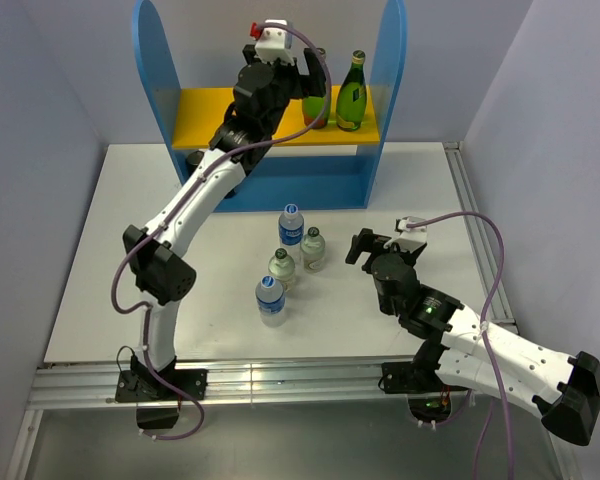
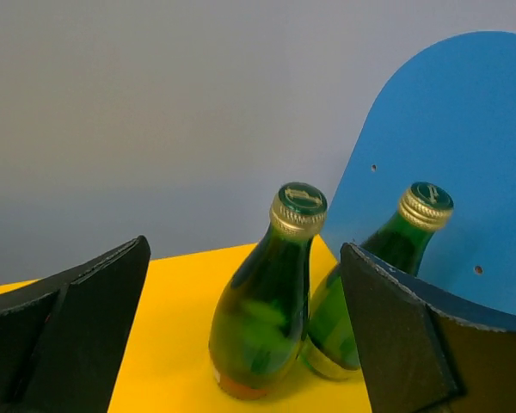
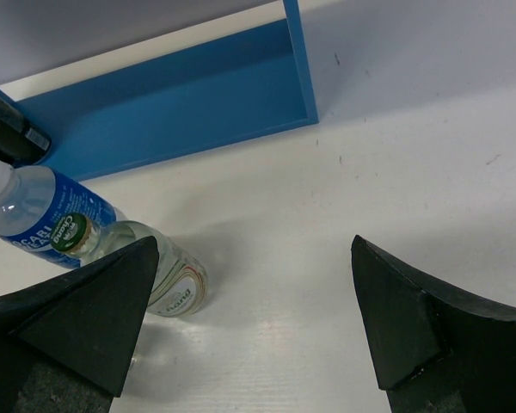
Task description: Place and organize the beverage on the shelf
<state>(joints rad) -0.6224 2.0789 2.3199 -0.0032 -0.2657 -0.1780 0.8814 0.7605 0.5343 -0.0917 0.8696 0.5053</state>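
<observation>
Up at the yellow upper board (image 1: 205,118) of the blue shelf unit with round-topped side panels (image 1: 148,60), the left arm reaches forward from its base, elbow bent low over the white table (image 1: 100,250) and wrist raised to board height. The left gripper (image 2: 245,258) is spread wide and holds nothing. In its wrist view two green glass bottles with gold caps (image 2: 267,310) stand upright on the board, side by side near the right panel. The nearer one sits ahead between the two black fingers (image 2: 77,327), apparently clear of both, though contact is hard to judge. The right arm lies folded low at the table's right side, its forearm angled toward the middle. The right gripper (image 3: 254,249) hangs parted and empty above bare tabletop. Just to its left stand two clear bottles with blue labels and white caps (image 1: 292,232) and two short clear bottles (image 1: 313,250), clustered upright in front of the shelf.
</observation>
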